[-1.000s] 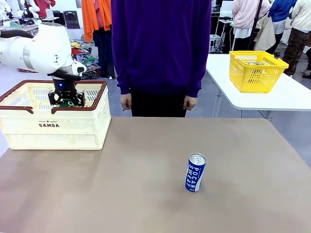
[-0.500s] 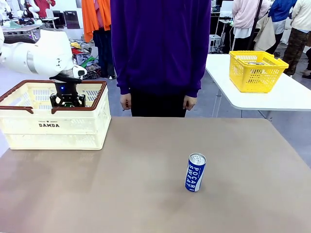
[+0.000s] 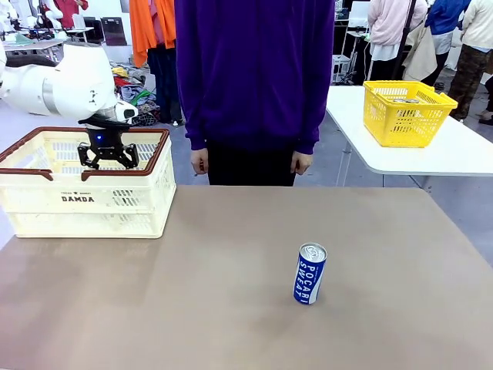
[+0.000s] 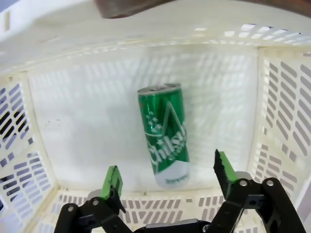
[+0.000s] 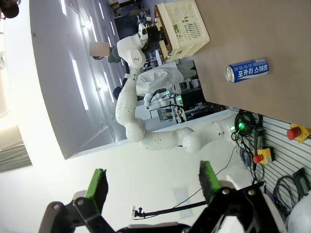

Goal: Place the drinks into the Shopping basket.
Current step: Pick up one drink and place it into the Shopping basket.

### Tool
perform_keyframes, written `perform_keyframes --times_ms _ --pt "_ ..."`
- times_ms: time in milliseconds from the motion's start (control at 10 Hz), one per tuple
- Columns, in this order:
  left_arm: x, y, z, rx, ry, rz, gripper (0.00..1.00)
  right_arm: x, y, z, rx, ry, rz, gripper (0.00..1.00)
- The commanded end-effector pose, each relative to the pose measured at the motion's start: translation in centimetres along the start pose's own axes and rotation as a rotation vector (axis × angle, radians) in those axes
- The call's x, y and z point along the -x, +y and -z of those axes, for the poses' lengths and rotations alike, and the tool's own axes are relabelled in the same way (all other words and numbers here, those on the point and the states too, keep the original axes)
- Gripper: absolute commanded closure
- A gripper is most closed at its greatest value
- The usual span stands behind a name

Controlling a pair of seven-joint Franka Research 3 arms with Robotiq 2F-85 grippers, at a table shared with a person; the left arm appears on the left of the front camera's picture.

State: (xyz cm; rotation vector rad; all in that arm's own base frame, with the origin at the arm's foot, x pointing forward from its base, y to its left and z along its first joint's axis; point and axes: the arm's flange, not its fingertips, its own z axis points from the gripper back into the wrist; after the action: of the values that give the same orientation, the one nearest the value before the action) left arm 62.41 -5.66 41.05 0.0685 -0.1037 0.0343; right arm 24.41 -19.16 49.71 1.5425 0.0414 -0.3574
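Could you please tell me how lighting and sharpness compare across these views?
Front view: even light, sharp, the blue can throws only a faint shadow. Left wrist view: the basket floor is washed out and hazy around the green can. Right wrist view: rolled sideways, blown-out glare along the left edge.

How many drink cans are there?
2. The green can lies inside the Shopping basket; the blue can stands on the table. The yellow basket may hide more.
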Motion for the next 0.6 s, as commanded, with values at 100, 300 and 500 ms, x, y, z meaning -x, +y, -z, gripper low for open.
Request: perform_keyframes --times_ms 100,300,500 --pt "1.2 0.6 -2.8 0.069 0.029 0.052 0.00 0.1 0.3 0.0 -0.002 -0.001 -0.007 0.00" --pt "2.8 1.7 -7.5 0.179 0.096 0.112 0.00 0.1 0.3 0.0 -0.002 -0.001 -0.007 0.00" --pt "8.0 3.4 -12.3 0.407 0.185 0.041 0.00 0.1 0.3 0.0 -0.002 -0.001 -0.007 0.00"
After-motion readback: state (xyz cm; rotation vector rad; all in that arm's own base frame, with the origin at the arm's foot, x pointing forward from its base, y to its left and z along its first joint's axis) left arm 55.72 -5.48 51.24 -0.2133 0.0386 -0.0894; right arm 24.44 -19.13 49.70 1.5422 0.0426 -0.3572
